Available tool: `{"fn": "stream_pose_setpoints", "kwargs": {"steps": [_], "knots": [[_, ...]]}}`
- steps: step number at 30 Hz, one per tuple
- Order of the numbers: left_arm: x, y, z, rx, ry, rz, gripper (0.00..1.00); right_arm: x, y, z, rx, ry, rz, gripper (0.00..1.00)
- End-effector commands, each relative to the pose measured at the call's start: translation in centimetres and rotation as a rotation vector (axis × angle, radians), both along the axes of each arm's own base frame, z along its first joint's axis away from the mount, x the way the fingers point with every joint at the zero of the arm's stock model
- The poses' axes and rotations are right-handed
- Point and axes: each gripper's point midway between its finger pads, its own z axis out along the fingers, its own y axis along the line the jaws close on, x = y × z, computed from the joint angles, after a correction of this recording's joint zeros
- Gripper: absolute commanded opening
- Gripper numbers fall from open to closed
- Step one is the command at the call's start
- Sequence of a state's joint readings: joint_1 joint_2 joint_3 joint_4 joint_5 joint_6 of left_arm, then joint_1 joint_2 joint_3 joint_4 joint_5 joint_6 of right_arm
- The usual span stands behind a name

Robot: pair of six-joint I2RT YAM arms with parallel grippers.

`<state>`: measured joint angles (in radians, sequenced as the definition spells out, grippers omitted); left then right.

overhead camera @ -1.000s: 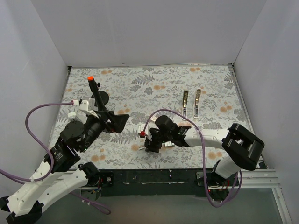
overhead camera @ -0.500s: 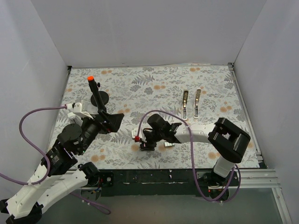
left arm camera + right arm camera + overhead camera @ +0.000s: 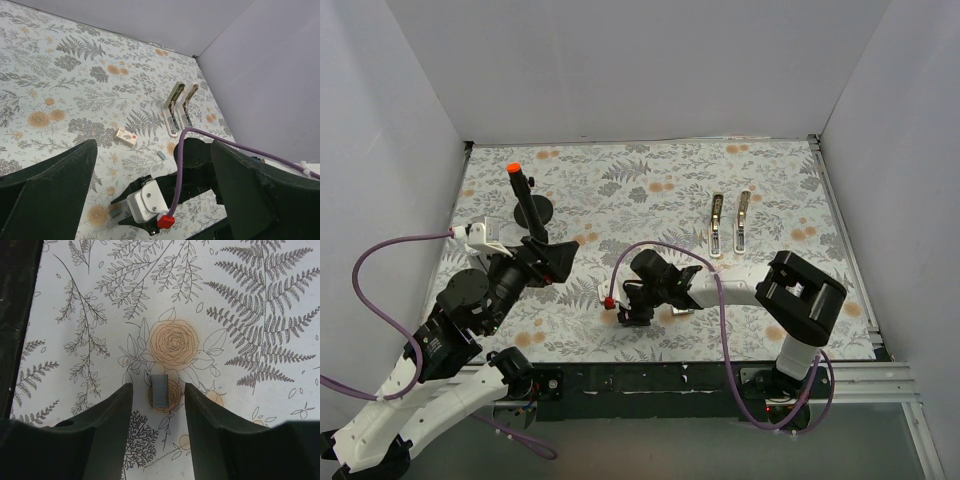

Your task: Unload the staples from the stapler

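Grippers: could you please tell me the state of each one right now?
Left gripper: open, empty.
Right gripper: open, straddling a staple strip, not gripping.

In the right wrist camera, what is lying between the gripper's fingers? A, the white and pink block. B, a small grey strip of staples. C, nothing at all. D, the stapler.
B: a small grey strip of staples lies on the flowered cloth between the open fingers of the right gripper, touching neither.

White left arm (image 3: 440,395) and right arm (image 3: 732,292), black joints, purple cables (image 3: 177,165), 1 red plug (image 3: 166,220).
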<state>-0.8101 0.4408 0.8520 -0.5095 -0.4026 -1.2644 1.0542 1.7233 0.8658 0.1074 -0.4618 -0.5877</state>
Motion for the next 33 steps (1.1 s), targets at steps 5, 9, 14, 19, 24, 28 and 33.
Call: {"fn": "stream_pose_setpoints", "kwargs": {"steps": [5,9,14,19,24,28,33], "knots": [[0.1,0.5,0.7,-0.001,-0.012,0.022,0.98,0.8,1.0,-0.2,-0.004,-0.013,-0.010,0.51],[0.1,0.6,0.7,0.002,-0.011,0.030,0.98,0.8,0.8,-0.6,-0.018,-0.010,-0.016,0.44],[0.0,0.9,1.0,-0.007,-0.021,0.037,0.98,0.6,0.7,-0.2,-0.016,-0.007,-0.015,0.35],[0.1,1.0,1.0,-0.006,-0.021,0.043,0.98,0.4,0.5,-0.2,-0.026,0.003,-0.022,0.30],[0.0,1.0,1.0,-0.016,-0.018,0.044,0.98,0.4,0.4,-0.4,-0.038,0.018,-0.035,0.29],[0.1,0.9,1.0,-0.018,-0.018,0.041,0.98,0.5,0.6,-0.1,-0.038,0.032,-0.052,0.28],[0.2,0.4,0.8,-0.010,-0.010,0.027,0.98,1.4,0.6,0.5,-0.031,0.031,-0.124,0.28]]}}
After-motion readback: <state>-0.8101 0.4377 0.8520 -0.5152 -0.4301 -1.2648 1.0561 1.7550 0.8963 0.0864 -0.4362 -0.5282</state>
